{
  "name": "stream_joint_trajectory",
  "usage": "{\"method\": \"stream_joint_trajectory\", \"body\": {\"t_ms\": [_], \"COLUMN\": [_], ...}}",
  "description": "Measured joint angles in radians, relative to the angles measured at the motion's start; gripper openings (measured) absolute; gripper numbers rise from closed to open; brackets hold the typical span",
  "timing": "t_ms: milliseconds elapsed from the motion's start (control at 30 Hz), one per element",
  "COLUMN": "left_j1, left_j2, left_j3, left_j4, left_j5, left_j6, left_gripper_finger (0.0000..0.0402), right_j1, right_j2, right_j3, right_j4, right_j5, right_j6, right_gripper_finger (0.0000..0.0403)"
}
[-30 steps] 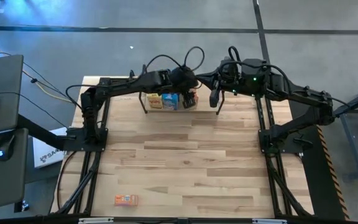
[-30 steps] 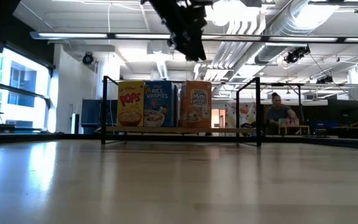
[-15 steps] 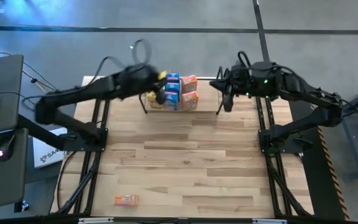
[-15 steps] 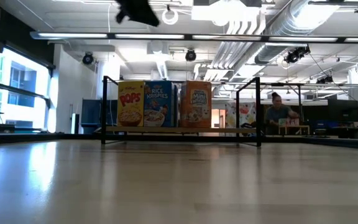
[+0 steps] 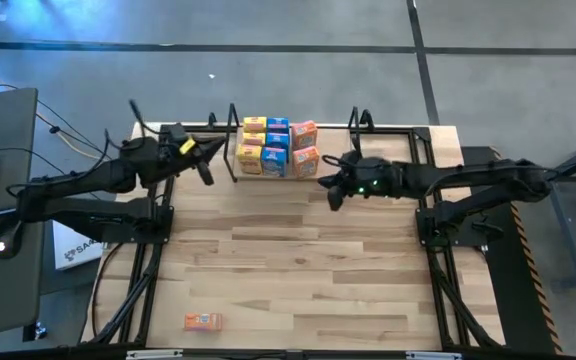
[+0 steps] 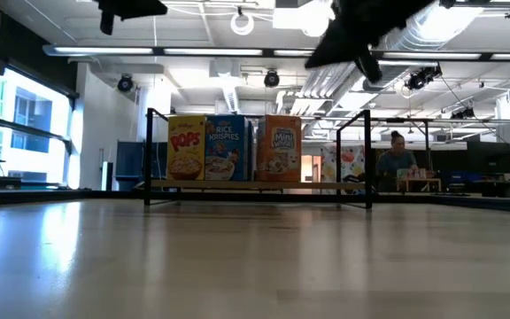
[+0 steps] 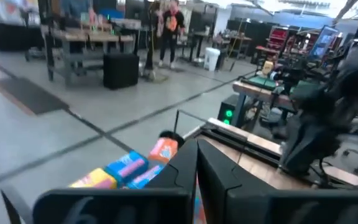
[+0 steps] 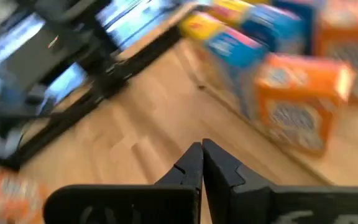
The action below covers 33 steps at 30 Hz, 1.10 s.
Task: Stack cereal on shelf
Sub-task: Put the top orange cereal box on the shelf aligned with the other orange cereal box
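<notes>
Eight cereal boxes [image 5: 278, 148] stand upright on the shelf [image 5: 234, 150] at the table's far edge, while one orange box [image 5: 203, 321] lies flat near the front left corner. Both the left gripper [image 5: 204, 170] and right gripper [image 5: 330, 194], either side of the shelf, are clenched on nothing. The stray box looks light, stiff yet crushable cardboard, best pinched gently across its narrow sides.

left gripper [image 7: 196, 163]: the two dark fingers meet together, nothing between them
cereal boxes [image 7: 129, 169]: yellow, blue and orange ones stand in a row just beyond the fingers
right arm [image 7: 319, 124]: dark, raised above the wooden table [image 7: 272, 160]
room behind: a person [image 7: 169, 25] stands far away near desks
</notes>
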State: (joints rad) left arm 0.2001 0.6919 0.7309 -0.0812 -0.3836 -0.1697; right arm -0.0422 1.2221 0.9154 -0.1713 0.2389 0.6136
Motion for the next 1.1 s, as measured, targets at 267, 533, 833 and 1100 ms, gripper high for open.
{"method": "stream_joint_trajectory", "body": {"t_ms": [267, 533, 833, 1100], "left_j1": [0.000, 0.005, 0.005, 0.005], "left_j2": [-0.028, -0.028, -0.029, -0.030], "left_j3": [0.001, 0.001, 0.001, 0.001], "left_j4": [0.091, 0.141, 0.133, 0.133], "left_j5": [-0.079, -0.137, -0.134, -0.132], "left_j6": [0.212, 0.356, 0.461, 0.461], "left_gripper_finger": [0.0001, 0.0001, 0.0001, 0.0001], "right_j1": [0.095, 0.116, 0.064, 0.024], "right_j2": [0.178, 0.478, 0.651, 0.660], "right_j3": [-0.070, 0.128, 0.338, 0.400], "right_j4": [0.045, 0.041, -0.163, -0.265], "right_j5": [0.364, 0.509, 0.573, 0.564], "right_j6": [0.535, 0.746, 0.819, 0.714], "right_gripper_finger": [0.0000, 0.0000, 0.0000, 0.0000]}}
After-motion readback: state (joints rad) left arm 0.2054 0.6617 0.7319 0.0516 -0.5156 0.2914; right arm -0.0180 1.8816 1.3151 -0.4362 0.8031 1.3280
